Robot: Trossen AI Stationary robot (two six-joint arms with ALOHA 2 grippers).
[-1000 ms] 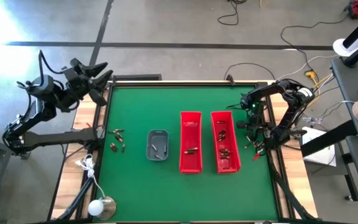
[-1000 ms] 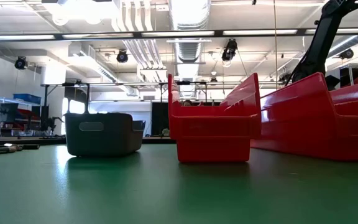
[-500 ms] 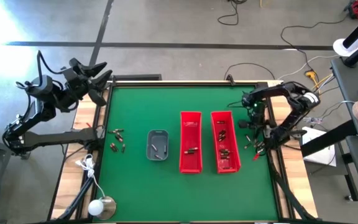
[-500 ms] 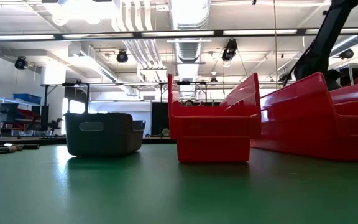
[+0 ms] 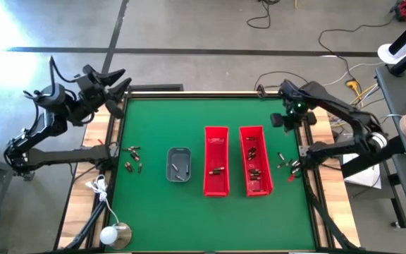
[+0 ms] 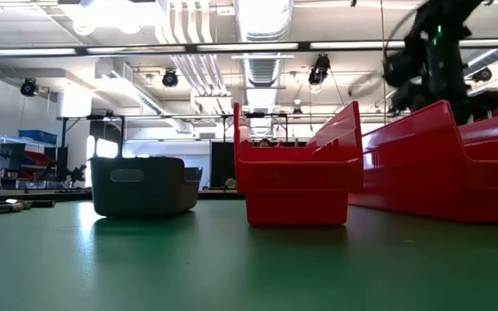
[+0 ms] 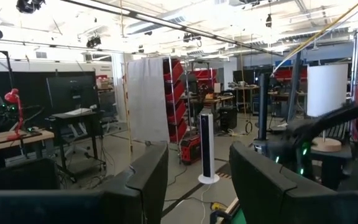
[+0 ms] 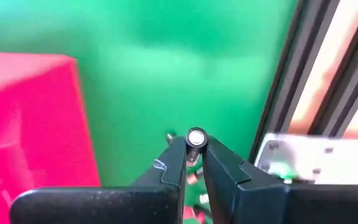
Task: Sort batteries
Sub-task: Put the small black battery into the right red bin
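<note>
Batteries lie in a small cluster (image 5: pixel 133 159) near the table's left edge and in another cluster (image 5: pixel 287 164) near its right edge. More lie in the grey tray (image 5: pixel 179 164) and in the two red bins (image 5: pixel 216 161) (image 5: pixel 255 161). My right gripper (image 5: pixel 279 121) (image 8: pixel 194 146) hangs over the green mat just right of the far end of the right bin. It is shut on one battery (image 8: pixel 196 137). My left gripper (image 5: pixel 113 81) (image 7: pixel 197 174) is open, raised off the table's far left corner. My right gripper pinches one battery between its two fingertips (image 8: pixel 178 152), which point down at the mat. The battery's round silvery end (image 8: pixel 196 137) faces the wrist camera, and the fingers hide the rest of it. It is lifted clear of the table.
The grey tray and the two long red bins stand in a row across the table's middle. In the low view the right bin's wall (image 6: pixel 430 164) rises just under my right gripper (image 6: pixel 426 52). The table's black frame (image 8: pixel 291 93) runs close beside that gripper. Cables and a lamp (image 5: pixel 115 235) lie at the near left corner.
My right gripper has risen from the battery cluster at the table's right edge and swung toward the far edge. It now hangs just right of the far end of the right bin. The left arm has barely shifted.
</note>
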